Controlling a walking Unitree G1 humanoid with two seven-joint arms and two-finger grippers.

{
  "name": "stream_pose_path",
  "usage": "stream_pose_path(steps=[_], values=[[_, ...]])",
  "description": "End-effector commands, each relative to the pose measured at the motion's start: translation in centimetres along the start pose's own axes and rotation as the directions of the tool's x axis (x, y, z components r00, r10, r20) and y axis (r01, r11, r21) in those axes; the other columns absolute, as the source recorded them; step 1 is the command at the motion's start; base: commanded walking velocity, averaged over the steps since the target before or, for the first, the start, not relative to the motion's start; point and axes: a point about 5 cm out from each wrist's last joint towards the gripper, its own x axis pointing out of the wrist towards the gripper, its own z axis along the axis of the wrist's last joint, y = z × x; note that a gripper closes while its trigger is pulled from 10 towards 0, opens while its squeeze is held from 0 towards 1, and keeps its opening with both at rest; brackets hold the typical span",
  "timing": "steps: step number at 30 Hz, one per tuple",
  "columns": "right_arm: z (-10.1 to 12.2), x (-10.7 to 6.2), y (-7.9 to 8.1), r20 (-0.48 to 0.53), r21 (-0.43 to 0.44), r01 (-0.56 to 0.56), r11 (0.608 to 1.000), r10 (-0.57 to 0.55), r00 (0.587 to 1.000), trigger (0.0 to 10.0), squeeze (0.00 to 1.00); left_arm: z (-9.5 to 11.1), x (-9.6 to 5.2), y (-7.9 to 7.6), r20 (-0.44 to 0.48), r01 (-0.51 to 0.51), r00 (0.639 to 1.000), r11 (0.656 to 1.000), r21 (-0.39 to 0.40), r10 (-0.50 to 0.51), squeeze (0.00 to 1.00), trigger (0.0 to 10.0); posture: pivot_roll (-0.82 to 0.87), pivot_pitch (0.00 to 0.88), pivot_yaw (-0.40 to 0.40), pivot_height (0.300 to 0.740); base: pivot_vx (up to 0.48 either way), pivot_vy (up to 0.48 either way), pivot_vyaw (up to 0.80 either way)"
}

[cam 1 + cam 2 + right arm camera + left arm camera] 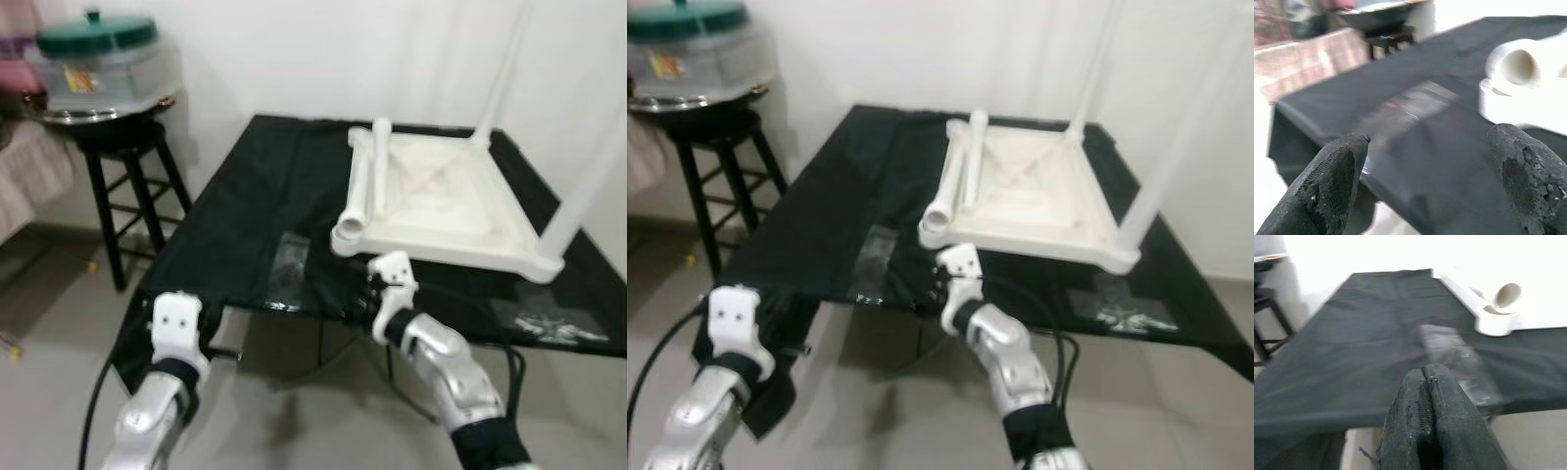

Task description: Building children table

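Left eye view: the upturned white plastic children's table (446, 201) lies on the black-covered worktop (245, 211), two loose white tube legs (364, 181) resting in it; a careless reach could roll them off.

Left wrist view: left gripper (1434, 418) closed, empty.

Right wrist view: right gripper (1430, 181) open near a leg's mouth (1518, 66).
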Motion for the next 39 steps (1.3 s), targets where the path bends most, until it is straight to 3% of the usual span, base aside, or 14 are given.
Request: stream_pose_path(steps=[1,11,18,22,29,39], values=[[0.4,0.2,0.0,0.019,0.008,-0.001,1.000,0.001,1.000,10.0,0.00,-0.2,-0.2,0.2,-0.009,-0.008,1.000,1.000,-0.006,0.008,0.00,10.0,-0.11,0.003,0.009,0.740,0.000,0.000,0.00],[0.5,0.1,0.1,0.025,0.001,-0.002,1.000,0.002,1.000,10.0,0.00,0.1,-0.2,0.7,0.007,-0.054,0.999,0.998,-0.015,0.054,0.00,10.0,-0.11,0.003,0.013,0.740,0.000,0.000,0.00],[0.8,0.2,0.3,0.039,-0.038,-0.020,0.999,0.022,0.999,10.0,0.00,1.3,0.2,2.6,0.055,-0.162,0.986,0.986,0.034,0.160,0.00,10.0,-0.10,0.000,0.019,0.740,0.000,0.000,0.00],[2.8,0.4,-0.2,0.117,-0.131,0.025,0.991,-0.009,0.993,10.0,0.00,3.9,0.6,3.5,0.134,-0.181,0.976,0.982,0.051,0.173,0.00,10.0,-0.09,0.000,0.030,0.740,0.000,0.000,0.00],[3.7,0.6,-0.6,0.124,-0.125,0.039,0.991,-0.024,0.992,10.0,0.00,5.7,1.2,3.7,0.189,-0.173,0.969,0.983,0.063,0.158,0.00,10.0,-0.10,0.000,0.035,0.740,0.000,0.000,-0.31],[3.6,0.7,0.1,0.127,-0.160,0.014,0.987,0.006,0.992,10.0,0.00,5.5,1.5,2.9,0.189,-0.135,0.974,0.989,0.062,0.121,0.00,10.0,-0.11,0.000,0.035,0.740,0.000,0.000,-0.80]])
